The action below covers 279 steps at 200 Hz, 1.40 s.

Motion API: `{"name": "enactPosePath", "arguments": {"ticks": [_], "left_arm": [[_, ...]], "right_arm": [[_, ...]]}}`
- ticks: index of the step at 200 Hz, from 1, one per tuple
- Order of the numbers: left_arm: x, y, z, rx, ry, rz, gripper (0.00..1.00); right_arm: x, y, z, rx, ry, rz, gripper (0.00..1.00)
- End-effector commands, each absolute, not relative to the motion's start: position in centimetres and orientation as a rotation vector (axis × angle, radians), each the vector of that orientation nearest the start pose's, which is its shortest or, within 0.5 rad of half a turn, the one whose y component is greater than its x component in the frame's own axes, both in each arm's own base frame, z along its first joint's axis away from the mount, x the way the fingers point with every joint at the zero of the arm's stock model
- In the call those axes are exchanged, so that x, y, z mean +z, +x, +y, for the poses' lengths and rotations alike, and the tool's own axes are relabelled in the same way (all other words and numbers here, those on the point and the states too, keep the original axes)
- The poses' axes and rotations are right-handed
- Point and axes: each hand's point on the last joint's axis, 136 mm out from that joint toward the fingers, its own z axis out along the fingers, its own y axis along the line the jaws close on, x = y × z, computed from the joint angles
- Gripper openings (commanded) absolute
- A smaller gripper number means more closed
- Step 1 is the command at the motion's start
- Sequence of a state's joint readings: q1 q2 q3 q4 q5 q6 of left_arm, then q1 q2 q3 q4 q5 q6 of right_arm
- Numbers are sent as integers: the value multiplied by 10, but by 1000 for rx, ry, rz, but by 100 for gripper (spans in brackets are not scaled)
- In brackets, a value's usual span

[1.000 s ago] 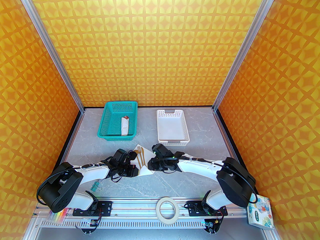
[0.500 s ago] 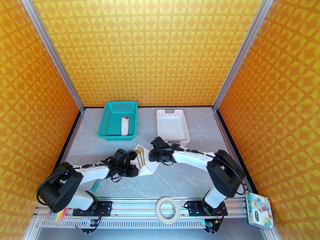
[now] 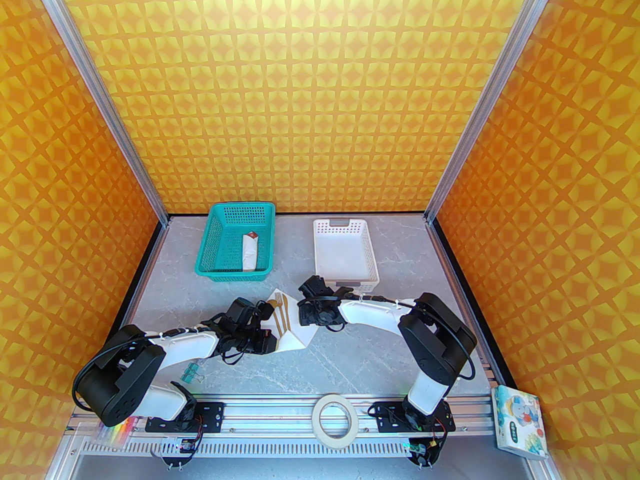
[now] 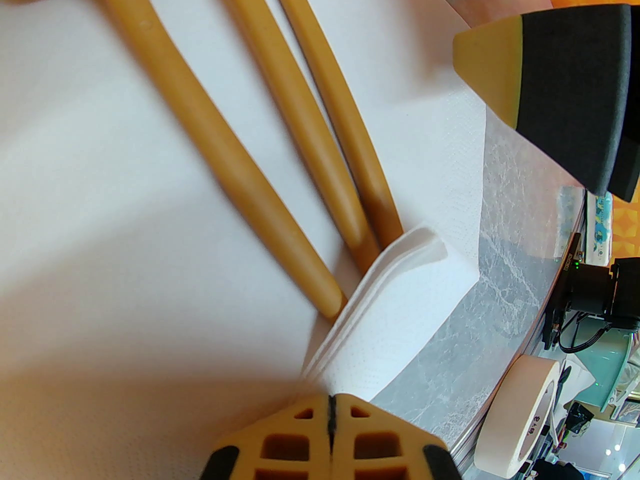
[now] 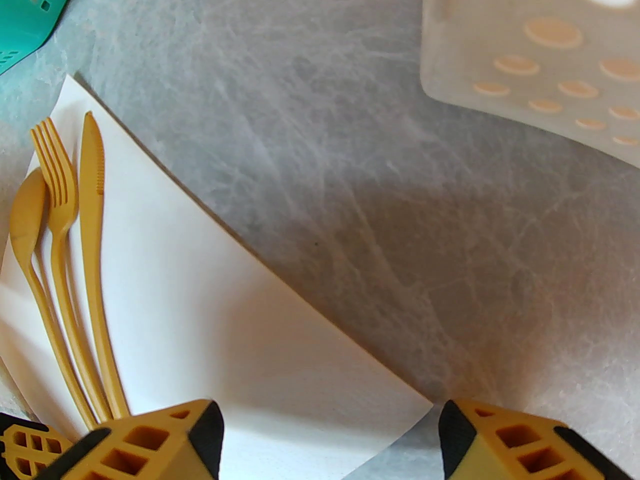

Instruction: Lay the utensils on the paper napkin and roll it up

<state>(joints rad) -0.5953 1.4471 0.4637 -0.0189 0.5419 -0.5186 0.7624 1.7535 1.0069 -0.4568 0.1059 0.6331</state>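
The white paper napkin (image 3: 295, 330) lies on the grey table between my two grippers. On its left part lie the utensils side by side: a tan spoon (image 5: 27, 218), a fork (image 5: 57, 188) and a knife (image 5: 92, 178). The napkin's near corner is folded up over the ends of their handles (image 4: 400, 288). My left gripper (image 4: 331, 400) is shut, and the folded flap runs into its fingertips. My right gripper (image 5: 330, 438) hangs open just above the napkin's right corner (image 5: 350, 418), holding nothing. It stands right of the utensils (image 3: 302, 313).
A teal basket (image 3: 235, 245) at the back left holds a white roll with a red-brown tip (image 3: 249, 253). A white basket (image 3: 345, 258) stands just behind my right gripper. A tape roll (image 3: 335, 415), green clips (image 3: 190, 373) and a printed packet (image 3: 517, 425) sit at the near edge.
My right gripper opened, let go of the napkin's right corner and pulled back toward the white basket. That corner now lies uncovered. The left arm stayed put.
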Motion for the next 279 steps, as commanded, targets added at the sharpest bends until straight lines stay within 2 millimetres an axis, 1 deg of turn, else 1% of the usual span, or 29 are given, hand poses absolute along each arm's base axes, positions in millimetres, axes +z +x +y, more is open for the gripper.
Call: {"name": "enactPosePath", "arguments": {"ticks": [1,42,100,130,154,170,191,221,242,279], "left_arm": [[19,194,-233,-1037,326,2737,0],[18,194,-233,-1037,324,2738,0],[18,194,-233,-1037,325,2736,0],[18,193,-232,-1039,326,2736,0],[18,193,-232,-1036,324,2737,0],[18,192,-231,-1035,325,2738,0],[18,193,-231,-1033,326,2734,0],[17,192,-231,-1031,326,2740,0],[18,192,-231,-1032,326,2736,0],[18,192,-231,-1033,325,2737,0]], "right_arm": [[17,286,247,209,-165,2797,77],[14,279,262,326,-171,2829,75],[25,269,290,519,-182,2828,72],[38,269,300,605,-172,2800,71],[47,268,301,647,-157,2772,71],[52,267,295,673,-129,2757,71],[60,264,298,835,-71,2711,72],[66,255,311,1023,-83,2682,72],[66,251,313,1097,-49,2661,72],[57,246,305,1088,-19,2670,74]]}}
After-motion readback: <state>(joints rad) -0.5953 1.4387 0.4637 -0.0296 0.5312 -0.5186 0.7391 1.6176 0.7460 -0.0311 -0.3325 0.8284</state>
